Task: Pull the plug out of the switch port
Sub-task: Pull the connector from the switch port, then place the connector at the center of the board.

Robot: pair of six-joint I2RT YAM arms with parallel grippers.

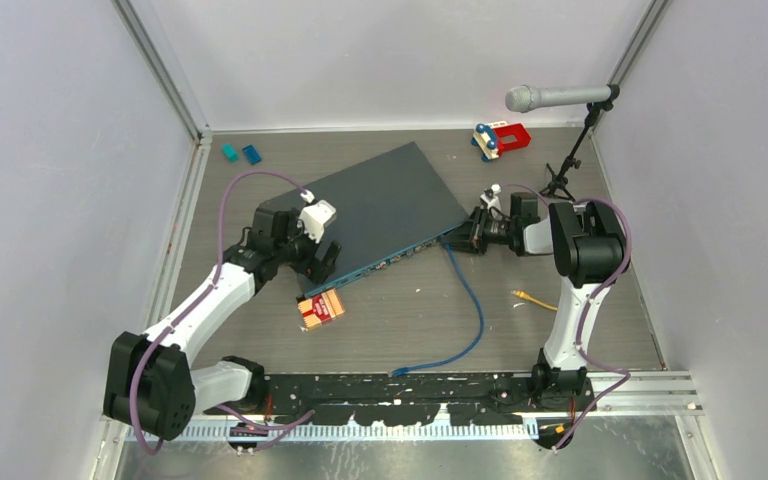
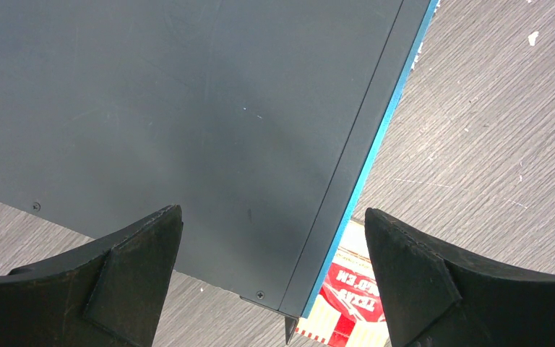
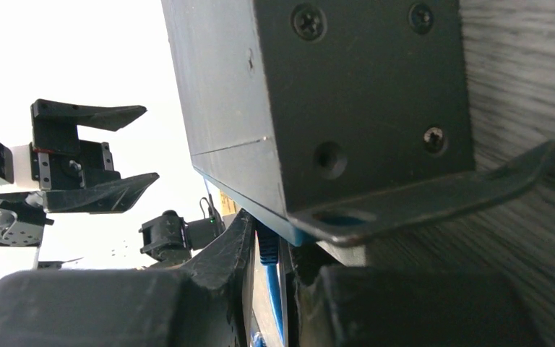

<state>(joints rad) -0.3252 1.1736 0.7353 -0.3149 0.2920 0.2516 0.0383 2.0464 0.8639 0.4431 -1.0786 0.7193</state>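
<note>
The switch (image 1: 380, 205) lies slantwise mid-table, dark slate top with a teal front edge. It also shows in the left wrist view (image 2: 188, 108) and the right wrist view (image 3: 318, 94). A blue plug (image 3: 267, 246) sits in a port at the switch's right front corner. Its blue cable (image 1: 475, 310) runs down to the near edge. My right gripper (image 1: 465, 235) is at that corner, and its fingertips (image 3: 271, 231) are closed narrowly on the plug. My left gripper (image 1: 312, 262) is open and empty, hovering over the switch's left front corner (image 2: 271, 213).
A red and cream card pack (image 1: 321, 309) lies by the switch's left corner, also in the left wrist view (image 2: 343, 289). A yellow cable end (image 1: 532, 298) lies at the right. A microphone (image 1: 555, 97) on a stand, a red toy (image 1: 502, 138) and teal blocks (image 1: 241, 153) are at the back.
</note>
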